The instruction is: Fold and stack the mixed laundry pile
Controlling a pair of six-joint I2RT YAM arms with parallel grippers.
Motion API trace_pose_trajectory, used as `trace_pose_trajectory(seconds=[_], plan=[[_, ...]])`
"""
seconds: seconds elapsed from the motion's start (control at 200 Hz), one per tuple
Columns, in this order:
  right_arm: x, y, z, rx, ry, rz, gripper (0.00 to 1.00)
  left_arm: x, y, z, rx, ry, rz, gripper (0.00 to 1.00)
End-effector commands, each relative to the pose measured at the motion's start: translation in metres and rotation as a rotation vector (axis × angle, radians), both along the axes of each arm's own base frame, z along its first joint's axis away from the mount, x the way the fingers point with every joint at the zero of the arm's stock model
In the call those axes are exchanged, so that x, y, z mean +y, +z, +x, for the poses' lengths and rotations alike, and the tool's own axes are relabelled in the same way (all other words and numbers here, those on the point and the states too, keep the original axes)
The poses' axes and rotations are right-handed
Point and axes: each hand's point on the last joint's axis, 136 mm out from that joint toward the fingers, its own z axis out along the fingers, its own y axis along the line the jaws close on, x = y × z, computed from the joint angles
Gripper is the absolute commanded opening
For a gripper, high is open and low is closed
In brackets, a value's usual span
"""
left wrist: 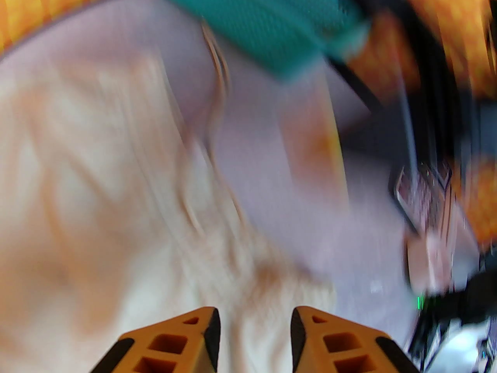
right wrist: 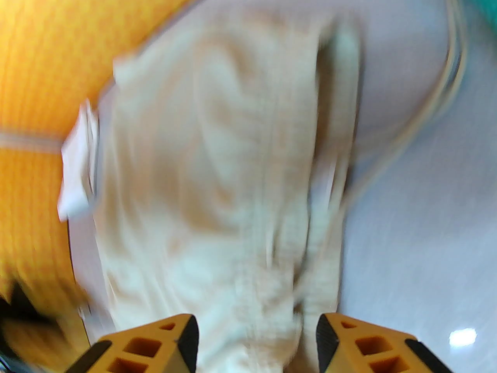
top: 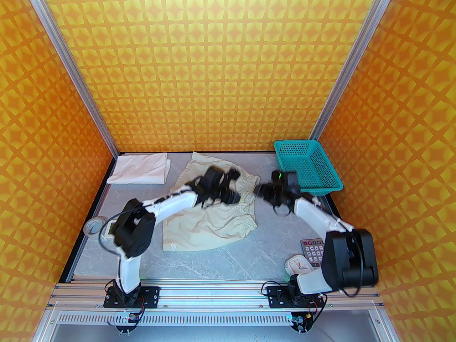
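Note:
The pale cream shorts (top: 210, 223) lie spread and rumpled on the middle of the grey table, waistband to the right. A white T-shirt (top: 140, 169) lies folded at the back left corner. My left gripper (top: 237, 191) hovers over the shorts' upper waistband. In the blurred left wrist view its orange fingers (left wrist: 202, 340) stand apart above the cloth (left wrist: 97, 169), gripping nothing. My right gripper (top: 259, 191) faces it from the right, at the waistband edge. Its fingers (right wrist: 182, 340) are wide apart over the shorts (right wrist: 217, 177), nothing between them. The T-shirt (right wrist: 77, 161) shows beyond.
A teal mesh basket (top: 306, 166) stands at the back right, close behind the right wrist. The shorts' drawstring (right wrist: 446, 91) trails on the table towards it. A calculator (top: 313, 249) and a small white object (top: 297, 264) lie near the right arm's base. A tape roll (top: 93, 225) sits at the left edge.

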Motion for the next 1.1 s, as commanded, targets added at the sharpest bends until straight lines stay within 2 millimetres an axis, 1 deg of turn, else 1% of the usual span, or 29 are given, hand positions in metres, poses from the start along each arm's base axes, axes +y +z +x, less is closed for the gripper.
trace_pose_trajectory(seconds=[0.0, 0.005, 0.055, 0.095, 0.16, 0.18, 0.205, 0.22, 0.25, 0.315, 0.365, 0.485, 0.58, 0.625, 0.73, 0.795, 0.805, 0.825, 0.925, 0.965, 1.035, 1.07, 1.095], plan=[[0.026, -0.022, -0.028, 0.034, 0.119, 0.034, 0.52, -0.021, -0.025, 0.025, 0.068, -0.021, -0.04, 0.35], [0.026, -0.023, -0.028, 0.035, 0.121, 0.036, 0.51, -0.021, -0.027, 0.026, 0.073, -0.022, -0.039, 0.35], [0.029, -0.029, -0.033, 0.037, 0.132, 0.029, 0.52, -0.033, -0.029, 0.039, 0.066, -0.025, -0.056, 0.35], [0.031, -0.034, -0.036, 0.036, 0.141, 0.022, 0.51, -0.04, -0.04, 0.047, 0.074, -0.024, -0.051, 0.35], [0.035, -0.038, -0.041, 0.046, 0.164, 0.033, 0.51, -0.051, -0.047, 0.061, 0.075, -0.02, -0.061, 0.35], [0.036, -0.039, -0.043, 0.054, 0.173, 0.038, 0.51, -0.053, -0.054, 0.064, 0.084, -0.015, -0.061, 0.35], [0.038, -0.04, -0.044, 0.057, 0.182, 0.041, 0.51, -0.056, -0.059, 0.067, 0.095, -0.01, -0.064, 0.35], [0.038, -0.041, -0.046, 0.064, 0.185, 0.043, 0.51, -0.057, -0.067, 0.069, 0.109, -0.004, -0.06, 0.35], [0.039, -0.042, -0.05, 0.072, 0.193, 0.043, 0.51, -0.06, -0.072, 0.073, 0.124, 0.005, -0.065, 0.34], [0.04, -0.042, -0.057, 0.079, 0.206, 0.055, 0.49, -0.066, -0.088, 0.076, 0.162, 0.012, -0.075, 0.33], [0.041, -0.042, -0.063, 0.088, 0.212, 0.071, 0.47, -0.066, -0.101, 0.078, 0.186, 0.025, -0.077, 0.32], [0.045, -0.045, -0.081, 0.142, 0.22, 0.125, 0.37, -0.067, -0.124, 0.078, 0.231, 0.045, -0.071, 0.32], [0.047, -0.047, -0.094, 0.194, 0.218, 0.158, 0.29, -0.066, -0.138, 0.077, 0.255, 0.052, -0.062, 0.32], [0.047, -0.047, -0.101, 0.216, 0.218, 0.166, 0.22, -0.066, -0.142, 0.076, 0.264, 0.056, -0.06, 0.32], [0.043, -0.044, -0.115, 0.268, 0.203, 0.154, 0.0, -0.064, -0.153, 0.075, 0.287, 0.065, -0.052, 0.31], [0.038, -0.043, -0.124, 0.297, 0.182, 0.142, 0.0, -0.064, -0.157, 0.075, 0.298, 0.07, -0.05, 0.31], [0.037, -0.043, -0.127, 0.304, 0.179, 0.14, 0.0, -0.054, -0.158, 0.085, 0.299, 0.092, -0.052, 0.32], [0.036, -0.043, -0.13, 0.315, 0.173, 0.137, 0.0, -0.05, -0.157, 0.089, 0.301, 0.101, -0.054, 0.31], [0.029, -0.045, -0.147, 0.354, 0.14, 0.118, 0.0, -0.048, -0.157, 0.09, 0.303, 0.105, -0.053, 0.32], [0.025, -0.049, -0.155, 0.375, 0.122, 0.109, 0.0, -0.048, -0.156, 0.09, 0.303, 0.105, -0.053, 0.31], [0.019, -0.058, -0.164, 0.396, 0.088, 0.085, 0.0, -0.047, -0.157, 0.091, 0.306, 0.107, -0.053, 0.31], [0.015, -0.062, -0.167, 0.404, 0.073, 0.069, 0.05, -0.047, -0.157, 0.091, 0.305, 0.107, -0.053, 0.31], [0.011, -0.067, -0.169, 0.41, 0.06, 0.047, 0.14, -0.048, -0.154, 0.091, 0.305, 0.104, -0.056, 0.31]])
